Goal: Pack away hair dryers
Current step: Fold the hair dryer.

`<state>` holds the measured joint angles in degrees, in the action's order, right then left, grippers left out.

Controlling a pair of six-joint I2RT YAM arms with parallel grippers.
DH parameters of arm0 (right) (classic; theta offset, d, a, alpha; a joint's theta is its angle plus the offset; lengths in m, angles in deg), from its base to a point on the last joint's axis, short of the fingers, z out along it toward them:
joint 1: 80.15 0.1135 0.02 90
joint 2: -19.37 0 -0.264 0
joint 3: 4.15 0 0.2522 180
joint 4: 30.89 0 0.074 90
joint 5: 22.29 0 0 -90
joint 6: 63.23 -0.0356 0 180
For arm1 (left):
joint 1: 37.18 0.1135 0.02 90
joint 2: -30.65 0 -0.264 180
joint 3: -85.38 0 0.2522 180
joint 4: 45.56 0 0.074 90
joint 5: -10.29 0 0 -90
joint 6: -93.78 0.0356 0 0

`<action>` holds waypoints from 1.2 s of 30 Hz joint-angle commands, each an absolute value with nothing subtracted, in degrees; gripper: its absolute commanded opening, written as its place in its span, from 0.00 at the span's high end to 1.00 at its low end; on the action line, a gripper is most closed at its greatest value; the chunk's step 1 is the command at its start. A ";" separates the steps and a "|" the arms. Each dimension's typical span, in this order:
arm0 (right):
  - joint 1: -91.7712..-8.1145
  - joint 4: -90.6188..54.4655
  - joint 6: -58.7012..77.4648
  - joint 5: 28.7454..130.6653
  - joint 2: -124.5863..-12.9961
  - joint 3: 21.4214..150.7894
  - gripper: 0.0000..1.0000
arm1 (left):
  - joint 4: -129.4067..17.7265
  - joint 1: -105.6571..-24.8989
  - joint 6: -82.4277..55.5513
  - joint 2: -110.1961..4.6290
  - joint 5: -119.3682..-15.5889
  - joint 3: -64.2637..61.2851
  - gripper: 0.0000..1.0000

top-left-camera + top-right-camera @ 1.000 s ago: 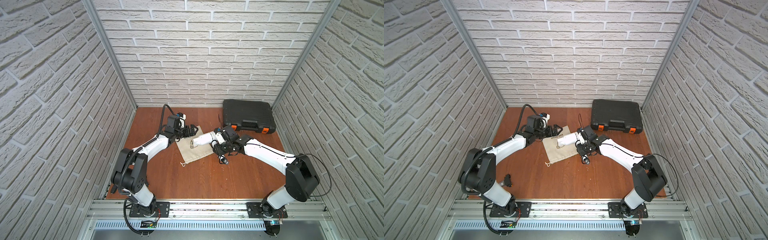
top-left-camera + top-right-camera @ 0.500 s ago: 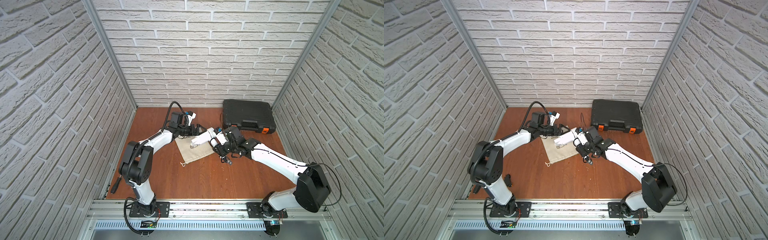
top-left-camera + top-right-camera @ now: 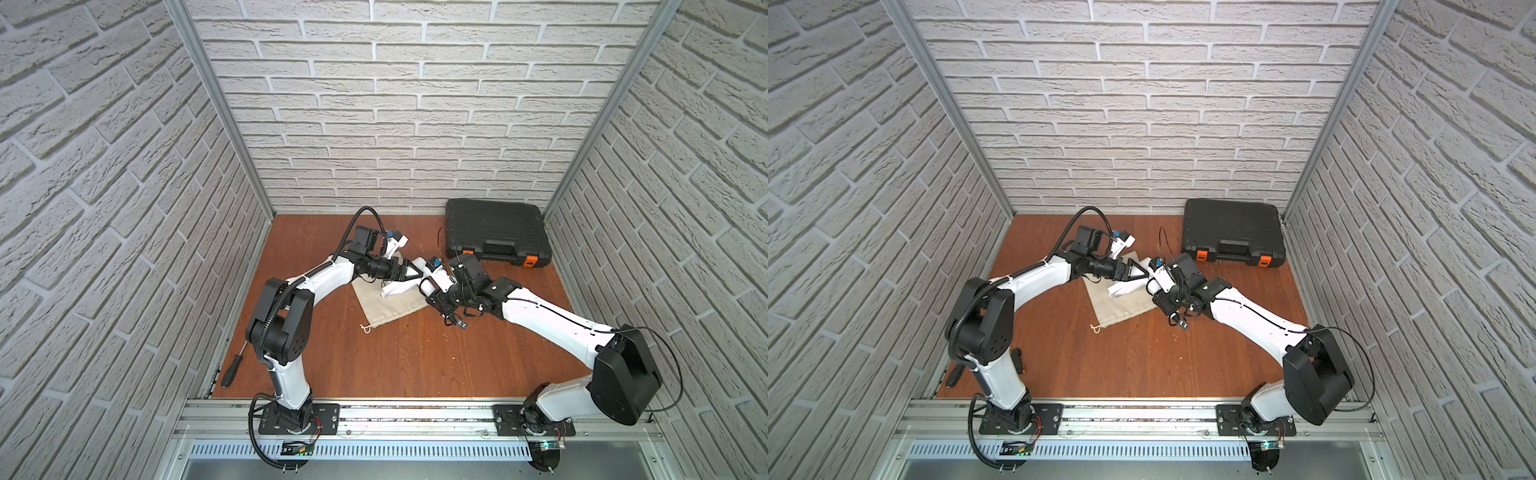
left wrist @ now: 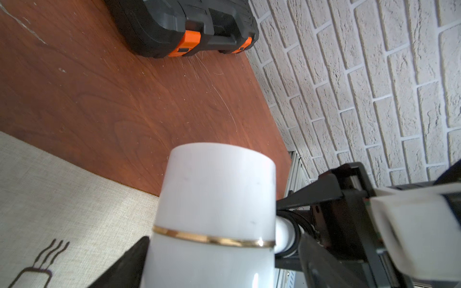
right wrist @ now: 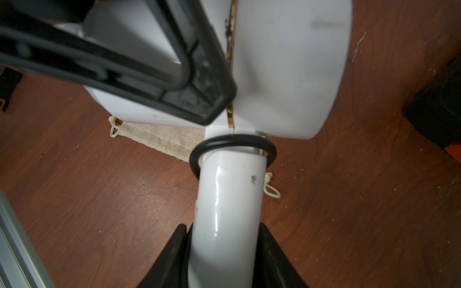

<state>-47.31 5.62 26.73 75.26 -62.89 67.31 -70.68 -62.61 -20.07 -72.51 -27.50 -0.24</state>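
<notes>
**Both arms on the dryer, over its bag**

The right gripper [image 5: 224,232] is clenched on the straight handle of the small white plastic hair dryer [image 3: 399,287], held over the beige drawstring cloth bag [image 3: 390,309] at the middle of both top views. The left gripper [image 3: 413,272] straddles the barrel; it is closing but does not press yet. A firm barrel hold should come before the handle is let go. The bag lies flat, seemingly empty. The black plastic case with orange latches [image 3: 494,232], upper right, is closed, its contents hidden.
</notes>
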 commanded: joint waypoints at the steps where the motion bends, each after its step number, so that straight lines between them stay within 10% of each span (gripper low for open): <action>1: -46.92 -3.87 26.13 76.23 -59.93 67.58 0.97 | -73.78 -63.83 -18.16 -73.00 -24.69 -0.27 0.10; 25: -46.66 -16.18 8.20 75.57 -57.15 65.79 0.97 | -40.88 -66.53 -40.54 -69.33 -34.27 9.54 0.99; 36: -45.22 -25.46 -5.38 76.34 -58.82 65.41 0.97 | -35.86 -66.88 -45.90 -64.71 -53.22 13.32 1.00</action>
